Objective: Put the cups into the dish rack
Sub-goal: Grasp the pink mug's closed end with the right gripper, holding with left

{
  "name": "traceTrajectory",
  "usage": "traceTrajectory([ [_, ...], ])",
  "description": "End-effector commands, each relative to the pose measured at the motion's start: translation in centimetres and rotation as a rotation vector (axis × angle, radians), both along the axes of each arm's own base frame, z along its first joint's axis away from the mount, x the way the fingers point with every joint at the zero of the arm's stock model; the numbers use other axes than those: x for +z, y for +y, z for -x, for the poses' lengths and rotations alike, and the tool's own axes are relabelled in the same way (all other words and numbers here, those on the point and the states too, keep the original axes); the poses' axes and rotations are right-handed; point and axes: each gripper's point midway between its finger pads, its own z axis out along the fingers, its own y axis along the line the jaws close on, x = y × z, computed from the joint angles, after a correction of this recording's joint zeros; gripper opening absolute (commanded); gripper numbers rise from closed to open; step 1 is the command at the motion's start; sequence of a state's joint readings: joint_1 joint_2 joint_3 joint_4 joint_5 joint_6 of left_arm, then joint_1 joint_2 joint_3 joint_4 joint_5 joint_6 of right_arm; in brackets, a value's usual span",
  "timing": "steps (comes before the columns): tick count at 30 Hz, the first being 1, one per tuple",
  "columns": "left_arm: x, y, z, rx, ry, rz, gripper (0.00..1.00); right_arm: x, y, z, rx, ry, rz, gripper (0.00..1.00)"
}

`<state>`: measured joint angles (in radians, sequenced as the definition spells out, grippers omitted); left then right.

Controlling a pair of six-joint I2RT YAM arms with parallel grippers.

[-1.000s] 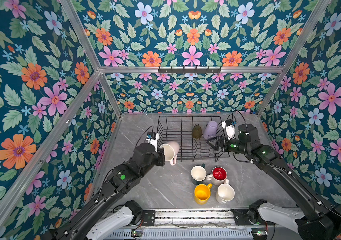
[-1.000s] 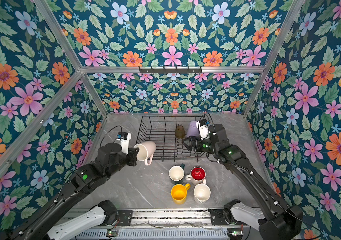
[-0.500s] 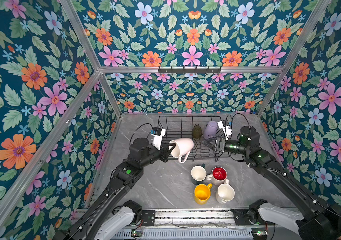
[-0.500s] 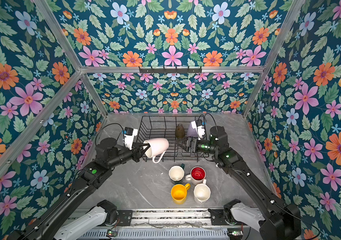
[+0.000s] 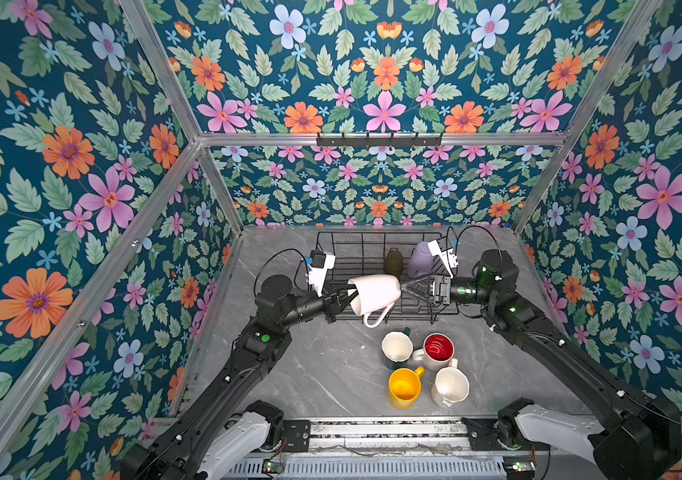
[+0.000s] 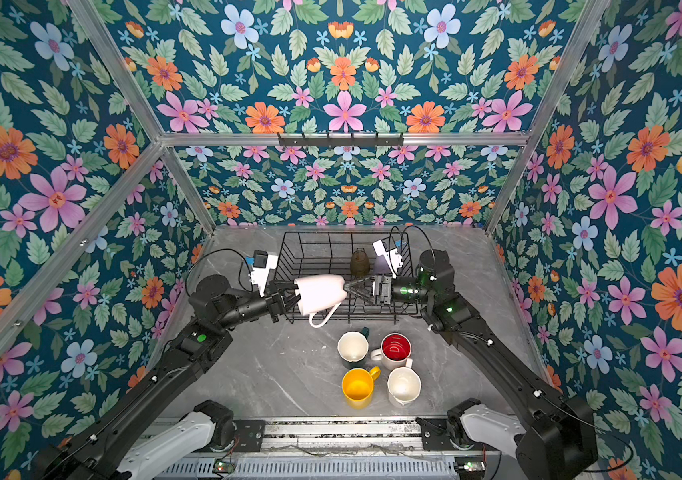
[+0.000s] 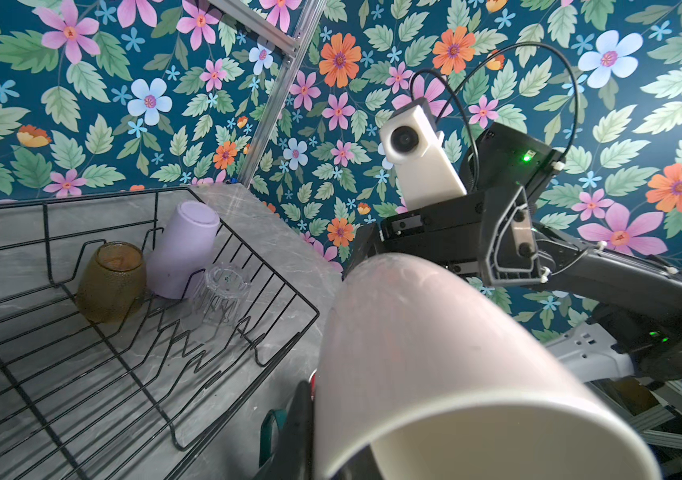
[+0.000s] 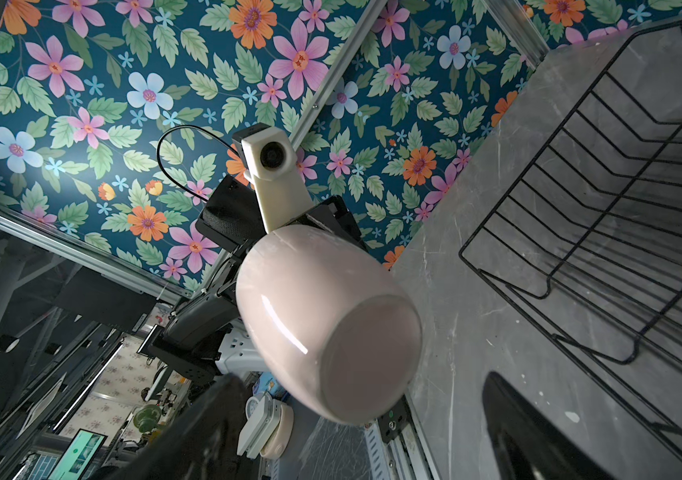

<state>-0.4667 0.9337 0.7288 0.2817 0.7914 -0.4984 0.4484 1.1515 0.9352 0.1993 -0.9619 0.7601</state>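
Pale pink glazed ceramic mug — held on its side in the air over the front edge of the black wire dish rack. Left gripper pinches its rim; right gripper is spread wide at its base, contact unclear. Likely rigid, slick, breakable; take the wall or base. Grey marble-look tabletop — hard; floral-papered walls close in.
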Motion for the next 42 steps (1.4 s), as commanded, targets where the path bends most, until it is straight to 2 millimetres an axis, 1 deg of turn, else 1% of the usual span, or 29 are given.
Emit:
traceTrajectory([
  [1,2.7,-0.3,1.2,-0.068,-0.085,0.084,0.0,0.8,0.4,0.3,0.031,-0.027,-0.021,0.89],
  [10,2.3,-0.5,1.2,-0.093,-0.066,0.092,0.0,1.3,2.7,1.4,0.135,-0.039,-0.028,0.89],
  [18,2.5,-0.7,1.4,-0.112,-0.071,0.102,0.0,0.9,4.4,1.8,0.19,-0.021,-0.029,0.88],
  [23,2.3,-0.7,1.5,-0.121,-0.067,0.101,0.0,0.9,4.9,1.8,0.201,-0.013,-0.036,0.87],
  [28,2.2,-0.8,1.5,-0.122,-0.067,0.105,0.0,0.5,5.6,1.6,0.215,0.012,-0.033,0.84],
  [36,2.4,-0.7,1.5,-0.121,-0.068,0.111,0.0,-0.1,6.2,1.8,0.235,0.032,-0.024,0.84],
  [42,2.5,-0.7,1.3,-0.114,-0.068,0.113,0.0,-0.5,6.4,1.6,0.232,0.044,-0.012,0.78],
])
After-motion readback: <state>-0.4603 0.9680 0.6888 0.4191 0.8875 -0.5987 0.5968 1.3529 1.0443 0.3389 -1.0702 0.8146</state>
